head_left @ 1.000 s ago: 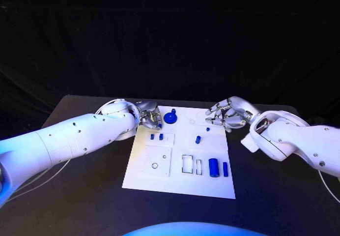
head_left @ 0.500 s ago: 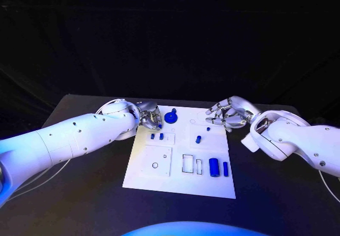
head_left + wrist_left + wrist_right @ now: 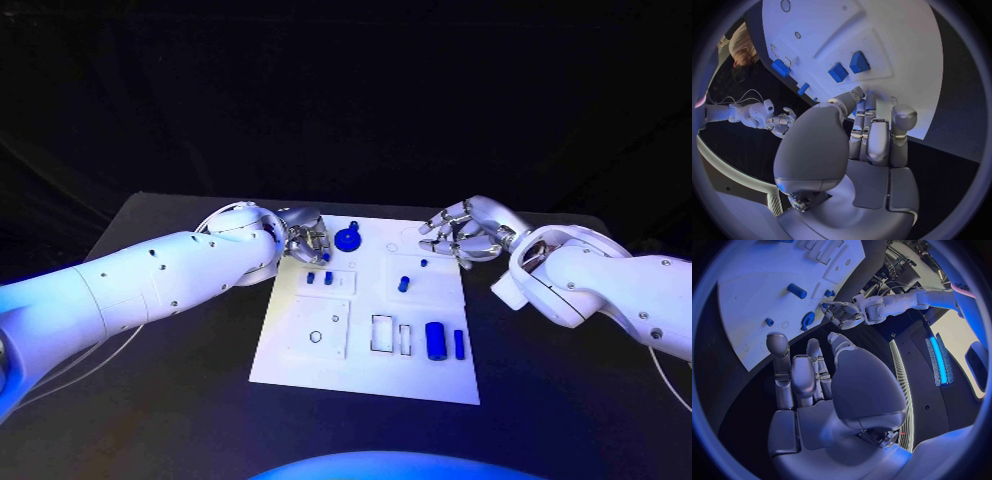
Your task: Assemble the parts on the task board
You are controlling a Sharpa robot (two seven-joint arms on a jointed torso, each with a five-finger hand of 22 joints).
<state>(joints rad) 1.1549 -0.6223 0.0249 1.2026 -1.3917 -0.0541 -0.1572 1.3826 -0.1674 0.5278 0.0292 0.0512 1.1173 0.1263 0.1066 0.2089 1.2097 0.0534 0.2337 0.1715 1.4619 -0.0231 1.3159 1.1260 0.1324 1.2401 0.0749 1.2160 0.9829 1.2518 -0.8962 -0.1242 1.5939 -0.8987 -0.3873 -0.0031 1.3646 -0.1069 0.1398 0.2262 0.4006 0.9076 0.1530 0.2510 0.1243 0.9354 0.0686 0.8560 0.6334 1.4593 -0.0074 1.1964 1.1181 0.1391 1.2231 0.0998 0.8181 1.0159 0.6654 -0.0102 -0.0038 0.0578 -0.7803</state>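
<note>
The white task board (image 3: 433,375) lies mid-table. A round blue knob part (image 3: 348,240) stands at its far edge. Below it lie two small blue blocks (image 3: 319,278), a short blue peg (image 3: 405,283), a blue cylinder (image 3: 436,337) and a thin blue bar (image 3: 459,344). My left hand (image 3: 303,240) hovers at the board's far left corner, just beside the knob, with a small blue piece at its fingertips. Its fingers (image 3: 873,135) reach over the board edge short of the blocks (image 3: 848,67). My right hand (image 3: 464,232) hangs over the far right corner, fingers (image 3: 807,375) loosely bent and empty.
Outlined recesses (image 3: 382,333) and a small ring mark (image 3: 316,335) show on the board's near half. Black table (image 3: 173,400) surrounds the board on all sides. Both white forearms flank the board's far half.
</note>
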